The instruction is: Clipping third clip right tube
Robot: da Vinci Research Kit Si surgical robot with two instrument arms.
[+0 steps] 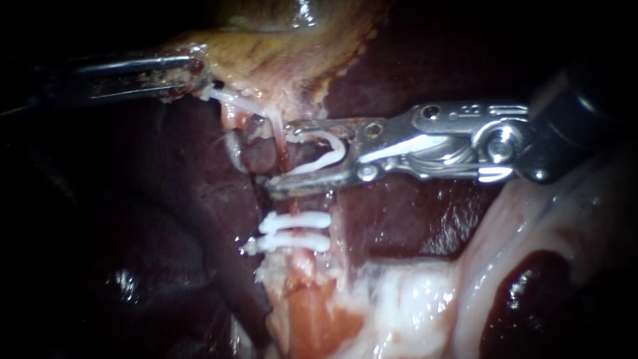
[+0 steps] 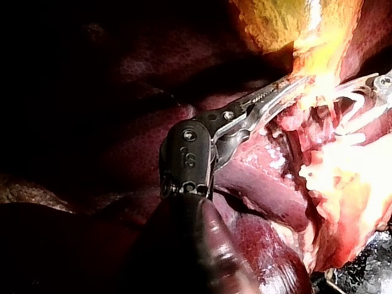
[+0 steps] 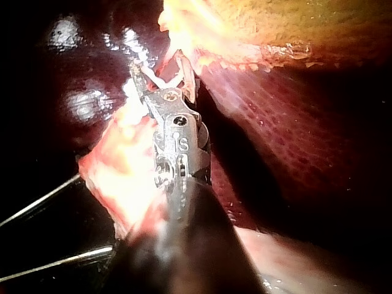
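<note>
Your L instrument (image 1: 194, 74): shaft in from left, approx level, jaws clamped on the gallbladder (image 1: 286, 46) edge. Your R instrument (image 1: 280, 156): shaft in from right, wrist approx straight, jaws pointing left and spread wide w/ an open clip (image 1: 334, 154) seated between them, touching both.

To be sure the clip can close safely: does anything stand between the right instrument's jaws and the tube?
Nothing visible does. The right instrument, holding the white clip, straddles the tube just above two clips. The left instrument grips the gallbladder, well aside.
</note>
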